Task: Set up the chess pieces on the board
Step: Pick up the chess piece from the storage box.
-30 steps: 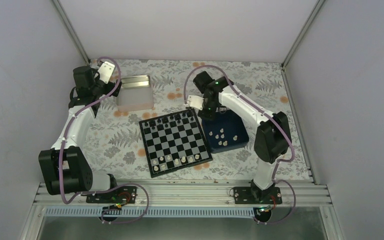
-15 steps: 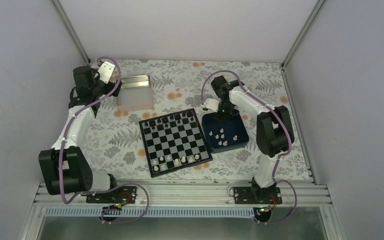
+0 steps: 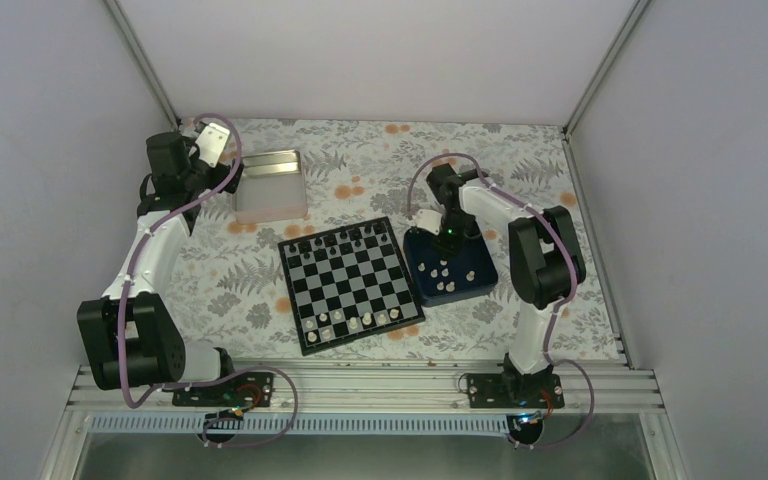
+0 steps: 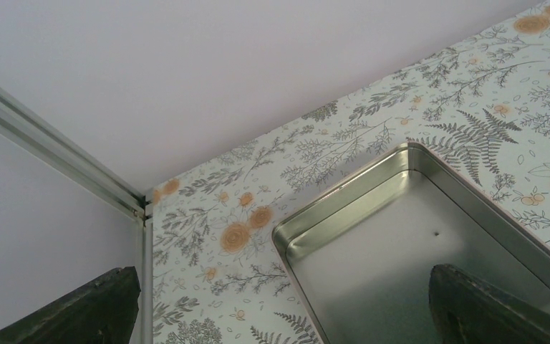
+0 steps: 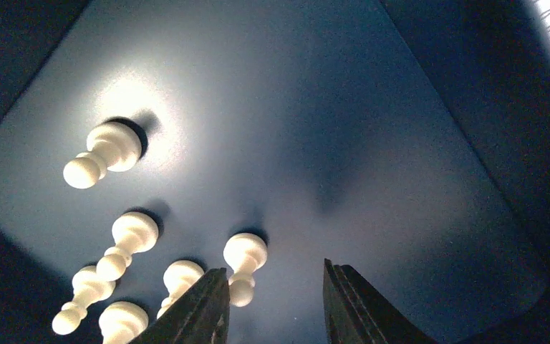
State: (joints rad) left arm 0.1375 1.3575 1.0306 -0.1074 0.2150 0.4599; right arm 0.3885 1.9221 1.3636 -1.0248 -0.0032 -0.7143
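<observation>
Hovering low inside the dark blue tray, the right gripper has its jaws parted a little, with a white chess piece between them, but it grasps nothing. A cluster of white chess pieces sits in the tray ahead of it, and the nearest piece is just beside one finger. These stand upright. More white ones line the near rows of the chessboard, black pieces the far edge, and the tray sits just beside the board. The left gripper hangs wide open and empty over the silver tin, well apart from all this. I judge the pieces to be very light, hard and smooth, so apt to roll or squirt from the pads. Best taken across the narrow stem under the head, centred between the fingers, with a gentle squeeze
</observation>
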